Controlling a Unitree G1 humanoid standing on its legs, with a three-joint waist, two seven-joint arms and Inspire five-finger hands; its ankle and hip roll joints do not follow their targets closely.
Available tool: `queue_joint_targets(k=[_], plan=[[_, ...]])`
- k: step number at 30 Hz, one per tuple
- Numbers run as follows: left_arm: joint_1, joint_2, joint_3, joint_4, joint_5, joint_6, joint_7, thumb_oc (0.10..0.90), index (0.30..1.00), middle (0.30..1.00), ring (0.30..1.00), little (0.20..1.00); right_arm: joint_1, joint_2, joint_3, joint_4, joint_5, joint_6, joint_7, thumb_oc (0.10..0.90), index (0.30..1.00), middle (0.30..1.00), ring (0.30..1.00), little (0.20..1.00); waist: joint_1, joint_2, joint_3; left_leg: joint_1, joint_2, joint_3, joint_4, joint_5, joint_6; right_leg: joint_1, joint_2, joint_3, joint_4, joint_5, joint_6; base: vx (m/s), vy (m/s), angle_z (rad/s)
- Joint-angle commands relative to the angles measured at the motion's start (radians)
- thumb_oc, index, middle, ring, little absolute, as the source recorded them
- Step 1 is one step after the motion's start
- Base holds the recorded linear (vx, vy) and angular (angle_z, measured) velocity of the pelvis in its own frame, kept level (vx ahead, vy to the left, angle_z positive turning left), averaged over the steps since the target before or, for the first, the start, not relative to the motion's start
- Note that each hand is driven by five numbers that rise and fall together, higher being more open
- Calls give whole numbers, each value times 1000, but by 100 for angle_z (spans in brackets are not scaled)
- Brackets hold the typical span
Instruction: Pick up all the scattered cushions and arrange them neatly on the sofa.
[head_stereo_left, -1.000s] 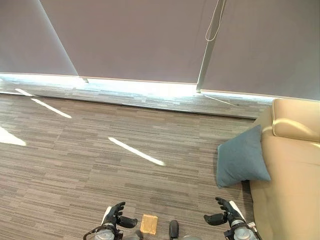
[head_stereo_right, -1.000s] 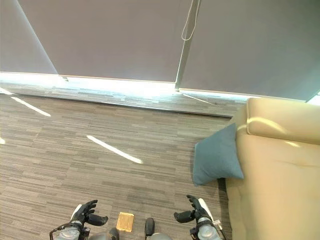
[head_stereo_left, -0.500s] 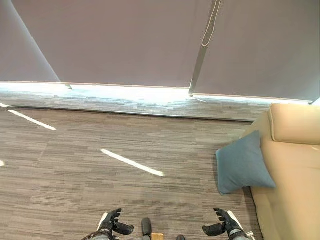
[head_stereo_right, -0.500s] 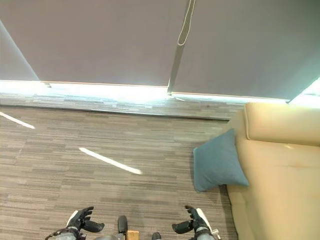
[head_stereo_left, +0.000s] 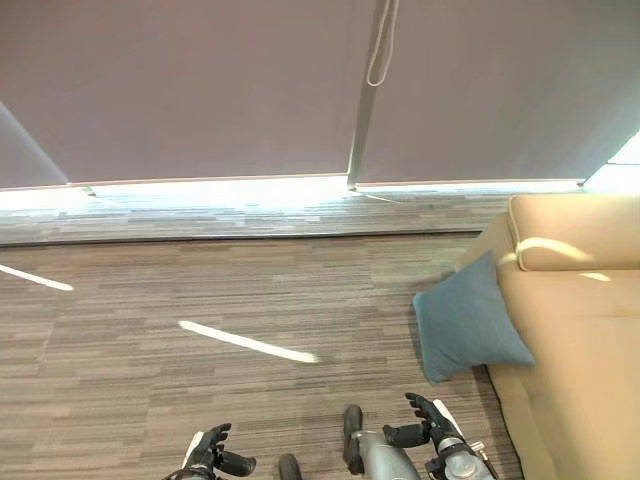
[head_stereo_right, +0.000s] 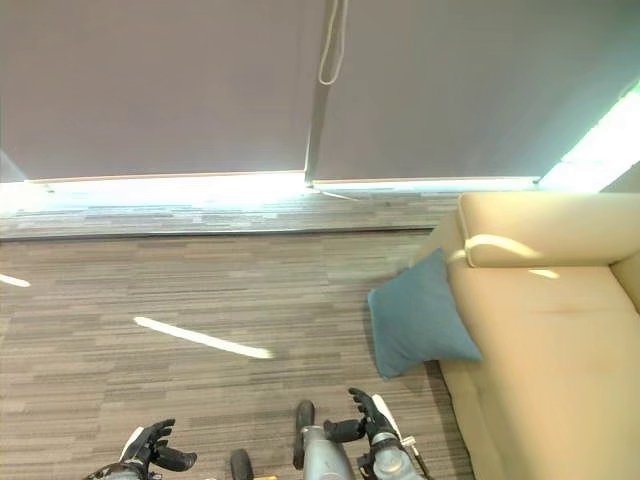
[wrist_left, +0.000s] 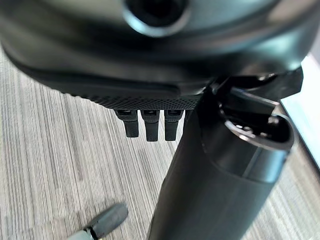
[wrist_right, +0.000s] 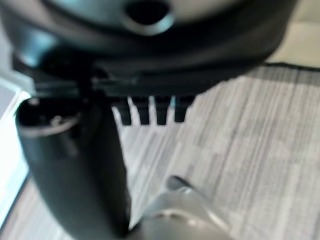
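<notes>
- leaning at the right of the frame: one blue cushion (head_stereo_left: 468, 320), standing tilted on the carpet floor (head_stereo_left: 200, 300), its right edge touching the front of the sofa (head_stereo_left: 580, 330).
- sofa: beige, along the right edge of the frame; a rounded armrest (head_stereo_left: 570, 230) at its upper end, a flat seat below it; a patch of sunlight lies on the armrest.
- carpet floor: grey-brown striped tiles, across the middle and left of the frame; a thin bright streak of sunlight (head_stereo_left: 248, 342) lies on it left of centre, a second shorter streak at the far left edge.
- blinds (head_stereo_left: 200, 90): two grey panels filling the upper part of the frame, a pale post (head_stereo_left: 360, 130) between them, a looped cord (head_stereo_left: 380, 50) hanging at the top centre; a bright strip of daylight runs along their lower edge.
- left hand (head_stereo_left: 210, 457): at the bottom edge, left of centre; fingers relaxed and spread, thumb out, holding nothing; its wrist view shows the fingers (wrist_left: 147, 125) straight above the carpet.
- right hand (head_stereo_left: 428, 426): at the bottom edge, right of centre, below and just left of the cushion and apart from it; fingers loosely spread, thumb pointing left, holding nothing; its wrist view shows the fingers (wrist_right: 150, 111) straight above the carpet.
</notes>
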Motion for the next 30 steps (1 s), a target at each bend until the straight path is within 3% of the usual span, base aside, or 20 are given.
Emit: queue_joint_targets(k=[1,2,3,4,5,7,10,12,13,14,15,16,18,19,22,27,28,29,30], plan=[[-3,19,-2,-42,28,-32,0,800,900,900,900,900,27,-72,-1,-17,-28,-14,-18,800,900,900,900,900,-25,24,-34,11,-19,-131,142,-176,-23,122,51,4,9,26,-10,329,-115,17],[-3,19,-2,-42,28,-32,0,800,900,900,900,900,27,-72,-1,-18,-28,-14,-18,800,900,900,900,900,-26,24,-34,10,-19,-132,145,-177,-23,121,51,3,10,26,-10,340,-126,32],[-3,15,-9,-45,31,-31,-1,800,900,900,900,900,31,-75,-8,-14,-25,-17,-22,800,900,900,900,900,-29,30,-36,7,-4,-124,198,-165,-49,143,58,-1,5,18,-20,274,-165,36],[-4,11,-23,-49,40,-30,-8,800,900,900,900,900,30,-80,-15,-8,-18,-20,-22,800,900,900,900,900,-38,27,-40,-34,38,-87,344,-101,-103,197,66,-4,-22,5,-40,267,-166,26],[-4,12,-22,-49,40,-30,-8,800,900,900,900,900,30,-79,-15,-8,-18,-20,-22,800,900,900,900,900,-39,25,-44,-38,36,-88,343,-97,-102,194,63,-5,-24,8,-40,239,-183,17],[-5,14,-30,-78,28,-28,-10,800,900,900,900,900,24,-95,-20,-17,1,-22,-24,800,900,900,900,900,-23,3,-32,-130,62,-79,585,-5,-125,266,78,20,-54,-15,-77,239,-174,0],[-9,12,-33,-84,14,-26,-9,800,900,900,900,900,20,-99,-19,-13,8,-15,-20,800,900,900,900,900,-8,-12,-26,-199,65,-76,636,-12,-109,300,75,46,-66,-33,-86,242,-102,-47],[-6,9,-37,-89,9,-27,-11,800,900,900,900,900,18,-101,-20,-12,13,-12,-19,800,900,900,900,900,12,-20,-22,-260,66,-78,611,-41,-91,340,75,74,-80,-50,-82,318,-32,-65],[1,10,-42,-97,7,-30,-8,800,900,900,900,900,19,-103,-21,-16,19,-14,-19,800,900,900,900,900,31,-24,-16,-305,58,-104,519,-59,-79,374,83,114,-89,-66,-73,203,4,-54],[1,10,-42,-97,7,-30,-8,800,900,900,900,900,18,-102,-21,-16,19,-14,-19,800,900,900,900,900,31,-26,-19,-305,55,-103,514,-54,-78,372,81,114,-89,-65,-73,272,21,-66],[0,9,-41,-98,3,-29,-9,800,900,900,900,900,16,-105,-20,-19,17,-14,-20,800,900,900,900,900,37,-22,-19,-304,55,-123,434,-50,-79,382,85,125,-90,-72,-69,261,53,-81],[2,6,-44,-99,-6,-35,-3,800,900,900,900,900,12,-106,-19,-20,21,-17,-26,800,900,900,900,900,53,-10,-14,-322,45,-180,316,0,-91,408,100,153,-92,-88,-64,328,64,-80],[2,2,-43,-100,-9,-35,-4,800,900,900,900,900,8,-105,-18,-19,20,-17,-26,800,900,900,900,900,60,-5,-15,-327,37,-209,271,25,-97,417,108,166,-94,-91,-65,249,53,-83],[-2,-2,-43,-96,-22,-40,1,800,900,900,900,900,-2,-106,-14,-11,17,-16,-30,800,900,900,900,900,71,5,-13,-354,23,-277,226,67,-106,431,123,206,-92,-94,-64,175,49,-90],[3,-9,-31,-86,-34,-43,4,800,900,900,900,900,-12,-108,-8,-14,7,-15,-29,800,900,900,900,900,85,20,-21,-345,24,-304,185,67,-104,448,124,269,-64,-118,-54,241,134,-82],[12,-10,-23,-73,-14,-38,2,800,900,900,900,900,-11,-91,-6,-15,-2,-14,-19,800,900,900,900,900,84,17,-50,-302,13,-259,208,24,-67,439,83,314,1,-121,-22,236,182,-118],[9,-3,-19,-74,-6,-35,2,800,900,900,900,900,-12,-87,-6,-23,-3,-11,-15,800,900,900,900,900,77,15,-55,-273,10,-229,194,11,-48,409,73,329,62,-92,2,192,163,-64],[9,-3,-19,-74,-6,-35,2,800,900,900,900,900,-12,-87,-6,-23,-3,-11,-15,800,900,900,900,900,78,14,-55,-272,10,-227,193,10,-48,408,73,331,64,-93,2,175,165,-53],[1,8,-9,-86,-9,-34,7,800,900,900,900,900,-15,-83,-10,-50,7,-13,-14,800,900,900,900,900,63,17,-51,-248,13,-199,180,-2,-31,354,71,334,144,-51,31,83,101,-46]])
